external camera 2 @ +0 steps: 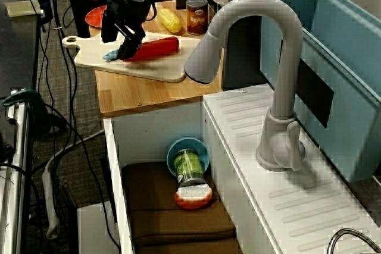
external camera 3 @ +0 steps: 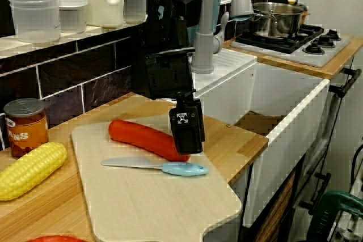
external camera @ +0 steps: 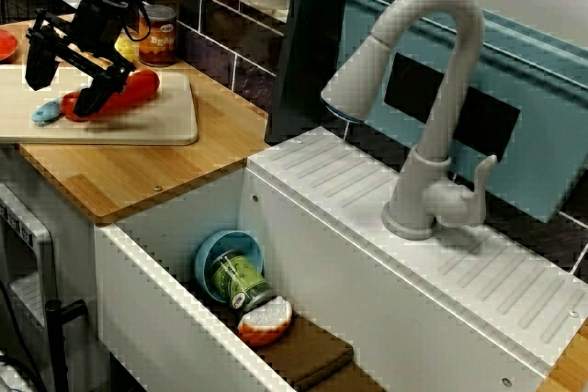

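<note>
My black gripper (external camera: 62, 89) (external camera 2: 116, 49) (external camera 3: 187, 140) hangs open over the pale cutting board (external camera: 138, 121) (external camera 2: 161, 69) (external camera 3: 147, 202). Its fingers stand apart about the near end of a long red vegetable (external camera: 129, 91) (external camera 2: 152, 47) (external camera 3: 142, 137) lying on the board. I cannot tell whether a finger touches it. A knife with a light blue handle (external camera: 46, 115) (external camera 2: 110, 56) (external camera 3: 170, 167) lies just beside that end, under the gripper. Nothing is held.
A corn cob (external camera 3: 28, 168), a tin can (external camera: 158, 34) and a red plate (external camera 2: 95, 15) sit on the wooden counter behind the board. The sink holds a blue bowl (external camera: 225, 259) and a green jar (external camera: 239, 282). A grey faucet (external camera: 432, 89) stands behind it.
</note>
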### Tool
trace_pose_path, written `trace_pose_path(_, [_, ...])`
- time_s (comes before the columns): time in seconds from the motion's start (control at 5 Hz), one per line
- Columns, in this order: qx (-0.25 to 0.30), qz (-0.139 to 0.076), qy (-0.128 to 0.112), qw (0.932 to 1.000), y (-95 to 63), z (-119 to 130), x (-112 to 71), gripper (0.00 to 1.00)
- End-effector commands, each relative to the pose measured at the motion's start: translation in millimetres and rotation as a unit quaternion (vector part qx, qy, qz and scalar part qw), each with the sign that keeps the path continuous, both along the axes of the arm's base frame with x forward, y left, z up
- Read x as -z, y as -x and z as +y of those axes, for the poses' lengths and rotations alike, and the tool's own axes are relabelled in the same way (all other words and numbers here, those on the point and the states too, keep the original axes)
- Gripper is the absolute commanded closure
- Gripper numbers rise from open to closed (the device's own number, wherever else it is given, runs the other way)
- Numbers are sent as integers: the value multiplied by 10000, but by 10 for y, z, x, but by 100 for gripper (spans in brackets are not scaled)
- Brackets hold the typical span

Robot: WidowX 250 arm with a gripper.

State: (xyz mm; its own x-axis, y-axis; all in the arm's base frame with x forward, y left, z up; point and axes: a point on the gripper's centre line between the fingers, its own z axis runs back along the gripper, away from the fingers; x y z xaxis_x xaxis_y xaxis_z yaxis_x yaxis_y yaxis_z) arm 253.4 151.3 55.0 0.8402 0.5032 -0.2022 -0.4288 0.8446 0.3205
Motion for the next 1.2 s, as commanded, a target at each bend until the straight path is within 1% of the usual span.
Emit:
trace_pose_path(0.0, [-295, -417, -347, 9981, 22, 168, -249, 0])
trace_pose_path(0.2, [-750, -658, -827, 9916, 75, 166, -290, 0])
trace_pose_path(0.4, [-1133, -937, -1267, 9810, 144, 128, -329, 0])
trace_pose_path(0.6, [-1176, -985, -1334, 9791, 216, 72, -292, 0])
trace_pose_path(0.8, [-1260, -1172, -1361, 9756, 282, 52, -299, 0])
trace_pose_path(1.0, [-1462, -1348, -1488, 9687, 294, 87, -286, 0])
